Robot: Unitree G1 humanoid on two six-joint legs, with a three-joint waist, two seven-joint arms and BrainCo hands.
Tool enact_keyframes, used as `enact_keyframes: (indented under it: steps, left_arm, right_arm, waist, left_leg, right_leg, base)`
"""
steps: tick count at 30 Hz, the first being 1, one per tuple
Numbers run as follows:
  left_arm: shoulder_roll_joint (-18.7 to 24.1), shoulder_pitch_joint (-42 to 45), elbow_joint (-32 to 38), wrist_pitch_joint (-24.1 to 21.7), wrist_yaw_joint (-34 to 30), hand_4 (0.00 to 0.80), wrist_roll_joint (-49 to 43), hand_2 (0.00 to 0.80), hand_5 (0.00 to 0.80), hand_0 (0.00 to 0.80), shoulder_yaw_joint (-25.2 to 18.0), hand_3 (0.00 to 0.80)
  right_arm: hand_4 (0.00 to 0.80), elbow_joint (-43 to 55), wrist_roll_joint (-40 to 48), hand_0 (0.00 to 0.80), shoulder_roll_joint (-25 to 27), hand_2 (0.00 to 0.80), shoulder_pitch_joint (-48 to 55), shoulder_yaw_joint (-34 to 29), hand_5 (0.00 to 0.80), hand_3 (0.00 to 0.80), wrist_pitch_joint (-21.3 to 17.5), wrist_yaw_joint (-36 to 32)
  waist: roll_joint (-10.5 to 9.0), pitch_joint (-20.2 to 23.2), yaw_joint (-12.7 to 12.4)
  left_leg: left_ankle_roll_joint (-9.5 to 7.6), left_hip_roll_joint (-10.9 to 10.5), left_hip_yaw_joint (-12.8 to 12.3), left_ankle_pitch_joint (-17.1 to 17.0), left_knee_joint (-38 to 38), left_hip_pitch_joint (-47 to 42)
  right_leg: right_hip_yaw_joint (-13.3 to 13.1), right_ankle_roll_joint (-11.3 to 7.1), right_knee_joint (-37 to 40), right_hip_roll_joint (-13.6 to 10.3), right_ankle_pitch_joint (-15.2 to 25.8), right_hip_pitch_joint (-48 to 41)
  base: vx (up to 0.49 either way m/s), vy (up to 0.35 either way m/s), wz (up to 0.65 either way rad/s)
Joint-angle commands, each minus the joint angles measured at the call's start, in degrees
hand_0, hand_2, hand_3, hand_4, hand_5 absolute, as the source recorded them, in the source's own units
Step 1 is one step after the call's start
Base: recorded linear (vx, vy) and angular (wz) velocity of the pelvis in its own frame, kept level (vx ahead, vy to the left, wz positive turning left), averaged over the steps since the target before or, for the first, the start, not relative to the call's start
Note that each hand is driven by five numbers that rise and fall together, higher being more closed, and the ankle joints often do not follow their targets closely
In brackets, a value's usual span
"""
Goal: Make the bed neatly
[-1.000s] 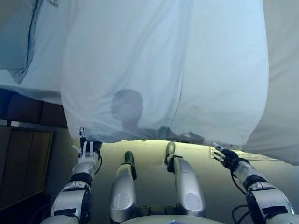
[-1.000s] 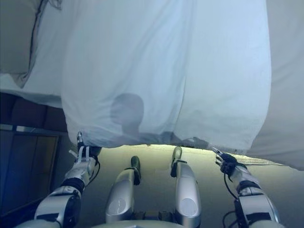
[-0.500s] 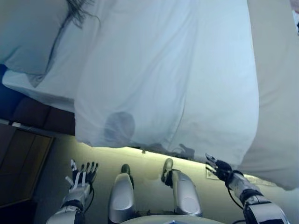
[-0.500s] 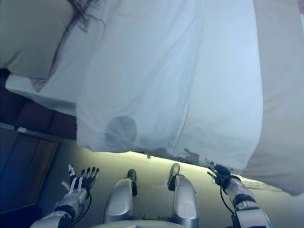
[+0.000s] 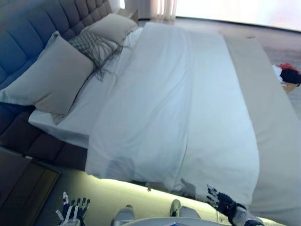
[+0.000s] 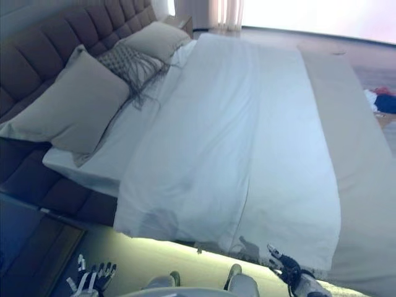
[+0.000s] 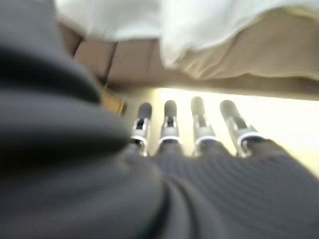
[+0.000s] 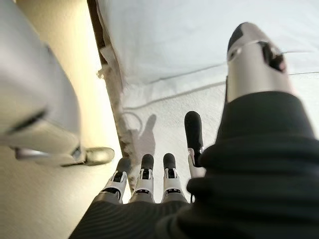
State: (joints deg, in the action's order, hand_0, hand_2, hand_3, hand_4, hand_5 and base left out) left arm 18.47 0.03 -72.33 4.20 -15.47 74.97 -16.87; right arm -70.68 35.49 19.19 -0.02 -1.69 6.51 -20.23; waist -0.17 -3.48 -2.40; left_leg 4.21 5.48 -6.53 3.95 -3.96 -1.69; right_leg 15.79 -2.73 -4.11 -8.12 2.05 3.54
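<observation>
- Duvet (image 5: 178, 108) spread flat over most of bed, one long crease down the middle, few wrinkles; near edge hangs over the bed's side above the lit floor strip.
- Beige sheet (image 5: 277, 141) bare along the far-right side, not covered by duvet; cannot tell whether meant as a runner or left exposed.
- Head end: white sheet strip (image 5: 70, 125) showing between duvet top and pillows.
- Big pillow (image 5: 49, 77) leaning on headboard (image 5: 28, 33), tilted, corner hanging past mattress edge; fringed cushion (image 5: 94, 47) just behind it; second pillow (image 5: 113, 26) further along. Loosely lined up, not squared.
- Left hand (image 5: 73, 212) low at the bed's side, well apart from duvet; fingers straight and spread, holding nothing.
- Right hand (image 5: 221, 202) just above duvet's near edge, fingers extended, empty; own wrist view shows fingertips (image 8: 144, 164) close to the hem, contact not clear.
- Small dark and red item (image 5: 288, 74) on floor past the far side, not part of the bed.
- Judged progress: mostly done, duvet laid and smoothed.
- Judged left: maybe even up the near hem, square the big pillow, settle the fringed cushion, check duvet top line against pillows.
- Far side hang not visible, cannot tell if even.
</observation>
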Motion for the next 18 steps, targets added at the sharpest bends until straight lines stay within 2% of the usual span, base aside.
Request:
enact_keyframes:
  steps: [1,5,10,12,14,18]
  left_arm:
    - [0.06,-2.66,1.37,-2.44,-3.22,0.0,-1.46,0.0,0.0,0.0,0.9,0.0]
    - [-1.78,-3.17,-0.81,-2.44,-5.5,0.0,-6.28,0.0,0.0,0.0,3.52,0.0]
    - [-3.26,-3.82,-3.46,-1.57,-4.93,0.0,-17.81,0.0,0.0,0.0,10.16,0.0]
    - [-4.39,-3.99,-4.55,-0.6,-6.03,0.0,-19.28,0.0,0.0,0.0,12.18,0.0]
    - [-5.9,-4.05,-4.97,-2.01,-5.56,0.0,-20.47,0.0,0.0,0.0,13.8,0.0]
    - [-8.91,-3.52,-5.81,-1.75,-2.67,0.0,-17.05,0.0,0.0,0.0,14.35,0.0]
  right_arm:
    - [0.0,-2.09,1.25,0.0,-1.48,0.0,-2.84,-2.52,0.0,0.0,-0.75,-0.71]
    - [0.0,-4.75,3.58,0.0,-2.65,0.0,-1.94,-3.95,0.0,0.0,-1.17,0.82]
    - [0.0,-6.57,7.8,0.0,-3.94,0.0,-1.54,-4.58,0.0,0.0,-1.67,5.8]
    - [0.0,-7.7,6.07,0.0,-4.7,0.0,-1.29,-4.08,0.0,0.0,-1.82,6.9]
    - [0.0,-8.62,4.87,0.0,-5.54,0.0,-1.11,-3.3,0.0,0.0,-2.49,7.7]
    - [0.0,-8.63,0.34,0.0,-7.32,0.0,-1.29,-1.22,0.0,0.0,-4.15,7.09]
  waist:
    - [-0.26,-0.78,-0.01]
    - [0.35,0.74,0.62]
    - [1.12,1.72,1.65]
    - [1.27,1.93,1.95]
    - [1.15,1.99,1.97]
    - [0.43,2.18,1.46]
  left_leg:
    - [-0.06,-1.31,-0.13,-3.46,4.63,-1.08]
    - [0.16,-1.15,-0.69,-4.62,8.08,-2.87]
    - [0.21,-1.12,-1.86,-4.44,8.67,-3.69]
    - [0.02,-1.12,-2.25,-4.27,8.47,-3.87]
    - [-0.25,-1.21,-2.4,-4.02,8.27,-4.19]
    - [-0.67,-1.36,-1.95,-3.64,8.2,-4.8]
  right_leg:
    - [-0.86,-4.42,4.88,-2.65,0.58,-6.96]
    - [-0.92,-4.45,7.66,-1.96,1.57,-8.4]
    - [-1.12,-4.5,9.11,-1.67,2.18,-8.82]
    - [-1.32,-4.41,9.0,-1.72,2.1,-8.96]
    - [-1.26,-4.37,8.85,-1.81,1.99,-9.29]
    - [-1.12,-4.29,8.79,-1.88,1.93,-9.99]
  base:
    - [0.102,0.003,-0.03]
    - [0.095,0.01,-0.09]
    - [0.071,0.032,-0.05]
    - [0.068,0.023,-0.13]
    - [0.092,0.006,-0.06]
    - [0.095,-0.01,-0.05]
